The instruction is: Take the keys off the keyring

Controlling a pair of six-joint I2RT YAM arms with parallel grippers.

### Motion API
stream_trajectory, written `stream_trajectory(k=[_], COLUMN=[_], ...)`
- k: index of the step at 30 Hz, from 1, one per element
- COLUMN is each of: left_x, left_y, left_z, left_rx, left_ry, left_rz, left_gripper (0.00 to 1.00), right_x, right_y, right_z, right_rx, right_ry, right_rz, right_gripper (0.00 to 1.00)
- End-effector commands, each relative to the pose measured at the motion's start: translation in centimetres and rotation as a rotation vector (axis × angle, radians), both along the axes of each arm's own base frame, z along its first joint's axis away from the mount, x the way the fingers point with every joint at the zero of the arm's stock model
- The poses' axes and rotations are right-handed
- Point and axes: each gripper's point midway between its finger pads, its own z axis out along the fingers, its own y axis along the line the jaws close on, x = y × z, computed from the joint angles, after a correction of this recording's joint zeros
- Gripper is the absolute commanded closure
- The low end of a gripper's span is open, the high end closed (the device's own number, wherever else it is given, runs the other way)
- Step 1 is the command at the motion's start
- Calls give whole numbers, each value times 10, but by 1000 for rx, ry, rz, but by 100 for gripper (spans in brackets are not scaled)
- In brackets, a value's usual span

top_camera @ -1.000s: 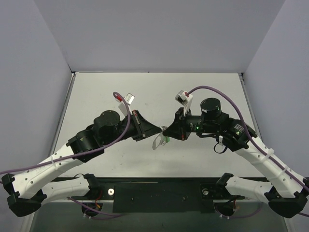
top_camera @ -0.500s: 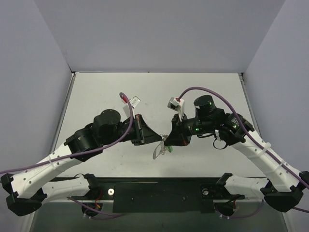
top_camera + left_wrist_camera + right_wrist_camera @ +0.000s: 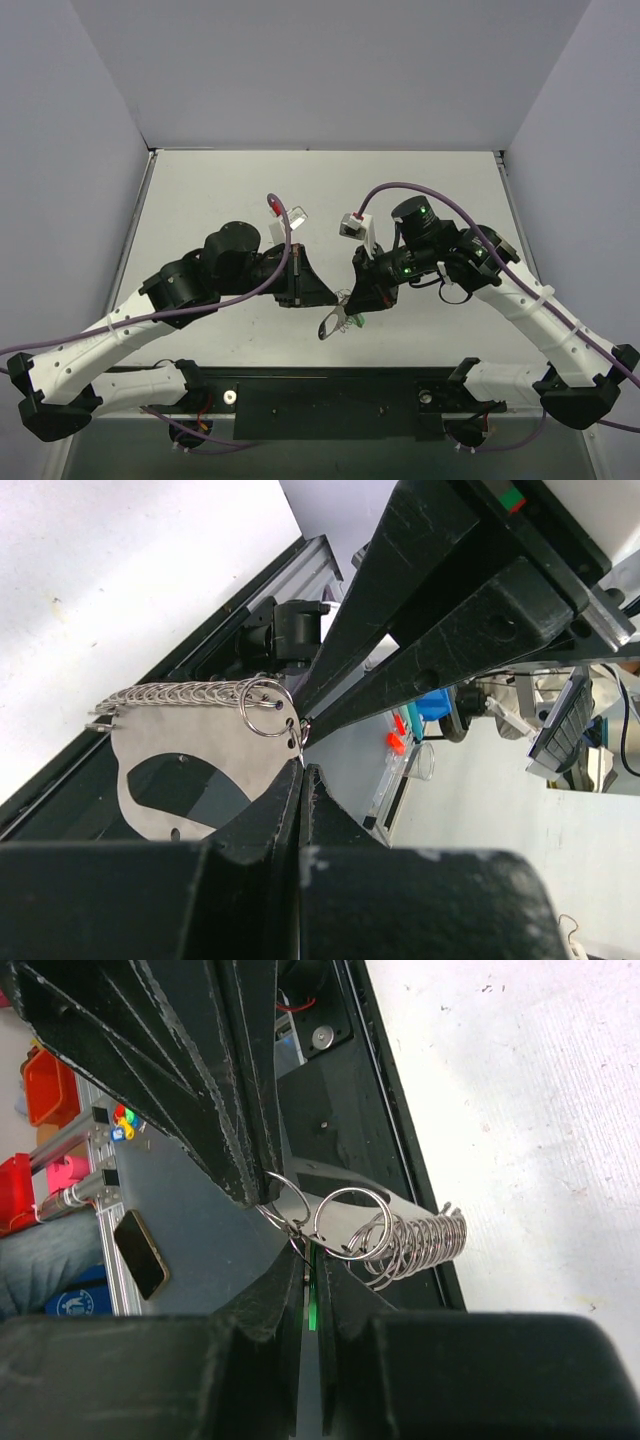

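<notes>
The keyring [image 3: 190,770] is a flat grey oblong loop with an oval opening and a wavy edge of linked rings. In the top view it [image 3: 329,323] hangs between both fingertips above the white table. My left gripper [image 3: 301,765] is shut on its edge beside a small split ring [image 3: 266,705]. My right gripper [image 3: 318,1260] is shut on the key, whose green head [image 3: 312,1305] shows between the jaws. Small split rings [image 3: 350,1222] link the key to the loop. In the top view the left gripper [image 3: 335,297] and right gripper [image 3: 351,301] almost touch.
A black rail [image 3: 330,395] runs along the table's near edge, in front of the held keyring. The white table [image 3: 320,190] lies behind the arms, with grey walls at the back and sides. The left arm's fingers [image 3: 200,1080] crowd the right wrist view.
Both grippers have moved together toward the table's near edge and lower, carrying the keyring between them. Both wrists have rotated.
</notes>
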Motion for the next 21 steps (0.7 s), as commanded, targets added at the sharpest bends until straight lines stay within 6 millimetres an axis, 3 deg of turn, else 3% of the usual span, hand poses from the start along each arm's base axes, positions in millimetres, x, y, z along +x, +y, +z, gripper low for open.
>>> stream_trajectory(k=[1,7,16,21], left_x=[-18,-20,-18,-17], left_y=[1,0,3,7], left_z=[46,39,26,20], left_rx=[-117,-89,-29,3], left_ry=[-71,-42,26,51], left_rz=[-99,-114,-97,-85], left_gripper=[100,100,100,100], right_x=[-10,-15,-13,-13], right_y=[-10,-14,-19,-18], right_z=[-2,-2,1,2], right_rx=[-47,-67,-79,-69], right_ry=[4,0,-40,-40], right_rz=[56,95,81,86], right_gripper=[100,97,62,50])
